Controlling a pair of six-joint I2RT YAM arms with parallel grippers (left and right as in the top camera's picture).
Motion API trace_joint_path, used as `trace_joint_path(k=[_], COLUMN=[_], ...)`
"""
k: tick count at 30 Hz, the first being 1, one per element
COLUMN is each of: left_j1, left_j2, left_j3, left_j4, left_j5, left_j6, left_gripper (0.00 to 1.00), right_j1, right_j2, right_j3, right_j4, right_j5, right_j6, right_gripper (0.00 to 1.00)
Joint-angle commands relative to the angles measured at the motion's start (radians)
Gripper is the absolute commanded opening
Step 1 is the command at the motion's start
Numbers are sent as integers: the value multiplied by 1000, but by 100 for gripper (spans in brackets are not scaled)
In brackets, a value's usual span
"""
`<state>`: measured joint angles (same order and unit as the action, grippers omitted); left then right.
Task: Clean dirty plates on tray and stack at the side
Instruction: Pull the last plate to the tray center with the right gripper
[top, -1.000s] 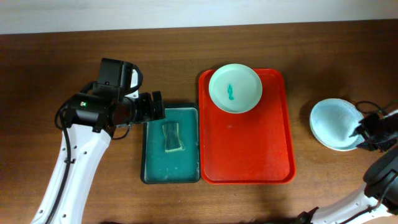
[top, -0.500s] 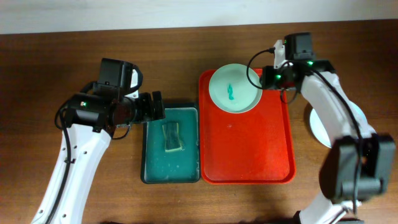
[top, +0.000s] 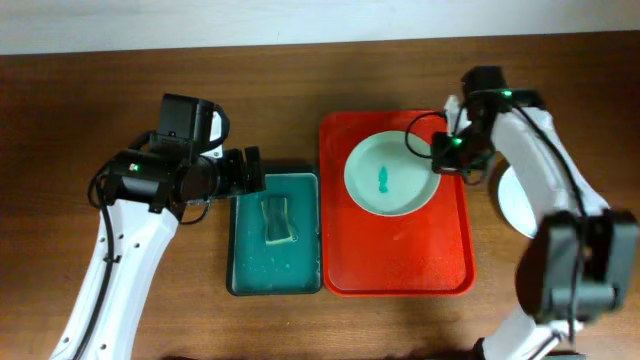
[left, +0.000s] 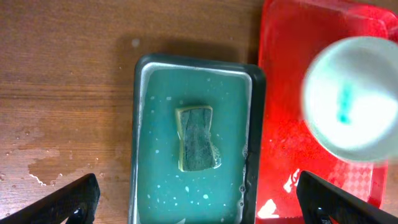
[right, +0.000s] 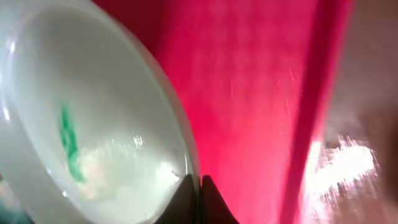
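The smeared plate (top: 392, 175) is over the far half of the red tray (top: 400, 265), its right rim pinched by the right end effector (top: 447, 155), with bare tray floor toward the desk's near edge, while the left end effector (top: 255, 170) hangs wide open by the green tray (top: 243, 270).

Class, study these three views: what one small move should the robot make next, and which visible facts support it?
Probably lower the left hand onto the sponge and close on it. The right hand pinches the rim of the plate on the red tray, and a green smear marks its centre. The sponge lies untouched in the green tray, below the open left hand.
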<state>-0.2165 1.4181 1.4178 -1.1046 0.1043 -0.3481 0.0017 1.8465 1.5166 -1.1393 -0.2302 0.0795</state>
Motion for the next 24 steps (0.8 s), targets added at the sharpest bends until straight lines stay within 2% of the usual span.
trace_joint_path(k=[1,2,4,5,7,9,12,14,15,16,19,20,21,22,24], left_j1=[3,3,3,3,3,3,3,3,3,3,-37,-56,-87,-114,-175], left_j2=[-8,-8,-8,-8,-8,-8,-8,-8,-8,-8,11,24,47,72,156], left_j3=[10,10,10,10,10,10,10,10,10,10,-31,-48,-78,-110,-188], left_j4=[0,0,0,0,0,0,0,3,16,7,5,7,15,42,113], left_j5=[1,1,1,1,1,1,1,6,13,13,11,11,4,4,1], left_j6=[5,5,5,5,5,5,5,4,3,4,9,9,9,9,8], left_gripper=[99,100,99,99,99,99,99,99,99,99,100,100,100,96,77], right_j1=[-3,-3,-2,-2,-2,-2,-2,-2,-2,-2,-2,-2,-2,-2,-2], right_j2=[-180,-226,-360,-434,-505,-504,-471,-453,-460,-471,-543,-556,-572,-581,-579], right_j3=[10,-24,-220,-366,-572,-713,-809,-812,-790,-751,-533,-495,-455,-446,-447], right_j4=[-136,-168,-109,8,226,363,515,536,510,466,221,189,162,159,140], right_j5=[8,18,17,13,-34,-35,5,5,-1,-5,-5,-5,-5,-6,-6], right_j6=[49,94,200,256,256,255,247,246,232,201,62,55,55,55,55], right_gripper=[4,4,4,4,4,4,4,7,12,17,22,22,27,36,37])
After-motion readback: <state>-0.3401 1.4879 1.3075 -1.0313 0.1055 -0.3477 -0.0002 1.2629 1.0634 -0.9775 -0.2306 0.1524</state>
